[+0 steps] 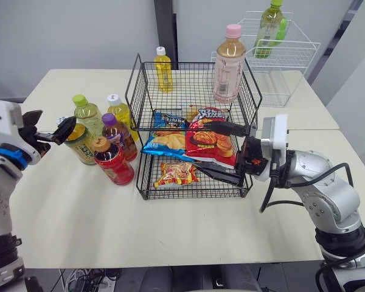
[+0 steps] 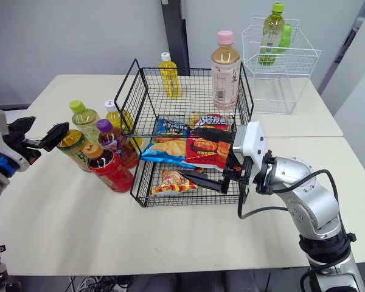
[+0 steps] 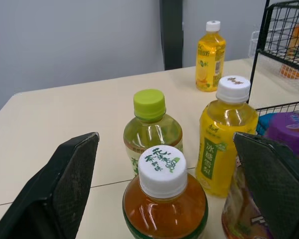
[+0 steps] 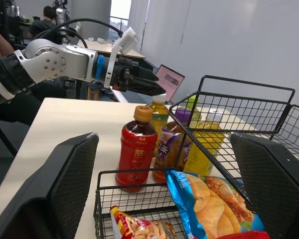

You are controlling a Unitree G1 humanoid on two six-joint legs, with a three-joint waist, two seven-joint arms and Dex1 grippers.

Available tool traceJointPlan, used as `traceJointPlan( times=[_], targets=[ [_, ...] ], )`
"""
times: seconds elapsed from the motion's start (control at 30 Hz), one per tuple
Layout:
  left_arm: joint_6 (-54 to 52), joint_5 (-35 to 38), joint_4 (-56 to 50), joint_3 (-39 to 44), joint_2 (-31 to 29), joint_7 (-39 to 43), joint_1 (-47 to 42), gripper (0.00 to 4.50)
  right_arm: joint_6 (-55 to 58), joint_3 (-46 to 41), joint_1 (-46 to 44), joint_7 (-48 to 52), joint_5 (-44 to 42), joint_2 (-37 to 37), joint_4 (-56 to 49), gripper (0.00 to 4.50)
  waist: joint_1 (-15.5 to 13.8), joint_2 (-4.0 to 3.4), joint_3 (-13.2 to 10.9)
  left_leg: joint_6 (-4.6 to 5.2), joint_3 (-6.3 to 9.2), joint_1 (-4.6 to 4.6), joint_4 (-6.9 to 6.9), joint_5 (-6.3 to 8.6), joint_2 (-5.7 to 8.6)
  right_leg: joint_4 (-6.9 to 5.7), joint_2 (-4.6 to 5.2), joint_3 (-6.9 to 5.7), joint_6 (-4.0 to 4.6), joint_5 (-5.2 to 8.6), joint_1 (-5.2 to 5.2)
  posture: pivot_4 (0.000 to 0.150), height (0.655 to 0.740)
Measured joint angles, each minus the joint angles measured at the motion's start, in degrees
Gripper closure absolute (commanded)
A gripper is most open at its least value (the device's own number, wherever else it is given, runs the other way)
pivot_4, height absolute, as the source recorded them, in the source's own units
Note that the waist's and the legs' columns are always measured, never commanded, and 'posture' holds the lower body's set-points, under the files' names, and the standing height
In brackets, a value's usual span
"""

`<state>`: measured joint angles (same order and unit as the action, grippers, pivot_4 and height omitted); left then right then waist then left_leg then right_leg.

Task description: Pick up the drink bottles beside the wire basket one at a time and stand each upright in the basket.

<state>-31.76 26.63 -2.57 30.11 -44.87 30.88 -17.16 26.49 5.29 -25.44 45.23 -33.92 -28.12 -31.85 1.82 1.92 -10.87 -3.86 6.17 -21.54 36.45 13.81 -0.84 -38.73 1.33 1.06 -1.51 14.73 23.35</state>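
The pale desk carries a black wire basket at its middle and a white wire basket at the far right corner. A green bottle stands in the white one.

The right end effector reaches into the black basket's front right corner, fingers spread wide and grasping nothing. One finger lies across a red snack bag and hides part of it. The left end effector is also released, its fingers parted just beside the cap of a tea bottle.

That bottle stands in a cluster on the desk just left of the black basket, with a red bottle, a purple-capped bottle, a green-capped bottle and a yellow bottle, which the purple-capped one half hides.

A pink-capped bottle stands upright at the black basket's back right corner. Whether it is inside or just behind the mesh cannot be told. A small yellow bottle stands on the desk behind the back wall.

Inside the black basket lie the red bag, a blue chip bag and a small snack packet.
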Motion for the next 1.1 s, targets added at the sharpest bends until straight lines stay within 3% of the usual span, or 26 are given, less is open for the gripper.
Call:
traceJointPlan(
  times=[0.33,0.43,0.7,1.1],
  targets=[
    [5.9,-4.3,8.1,-6.3,2.1,-0.3,-3.8,0.03,3.1,-0.3,0.0,-3.3,-1.1,-1.2,-2.7,0.00,0.0,0.00,0.0,0.00,0.02,-0.03,-0.03,0.00,0.00,0.05,0.01,-0.03,0.00,0.00,0.01,0.150,0.7400],
    [6.7,-5.0,9.8,-6.5,2.2,-0.3,-4.8,0.59,3.6,-0.8,-0.1,-4.1,-1.2,-1.5,-3.1,0.00,0.0,0.00,0.0,0.00,0.04,-0.05,-0.04,0.00,0.00,0.06,0.01,-0.05,0.00,0.00,0.01,0.150,0.7400],
    [8.0,-5.3,10.2,-7.0,2.6,-0.4,-5.7,3.12,4.1,-1.3,-0.1,-4.2,-1.5,-2.2,-3.4,0.00,0.0,0.00,0.0,0.00,0.04,-0.07,-0.05,0.00,0.00,0.11,0.02,-0.05,-0.01,0.00,0.01,0.150,0.7400],
    [5.7,-1.8,9.4,-3.7,3.1,-0.7,-4.4,3.14,4.0,-2.1,1.2,-4.0,-2.6,-2.5,-3.4,0.00,0.1,0.01,0.0,0.00,0.05,-0.08,-0.13,0.00,-0.01,0.16,0.01,-0.07,-0.01,0.00,0.03,0.150,0.7400]
  ],
)
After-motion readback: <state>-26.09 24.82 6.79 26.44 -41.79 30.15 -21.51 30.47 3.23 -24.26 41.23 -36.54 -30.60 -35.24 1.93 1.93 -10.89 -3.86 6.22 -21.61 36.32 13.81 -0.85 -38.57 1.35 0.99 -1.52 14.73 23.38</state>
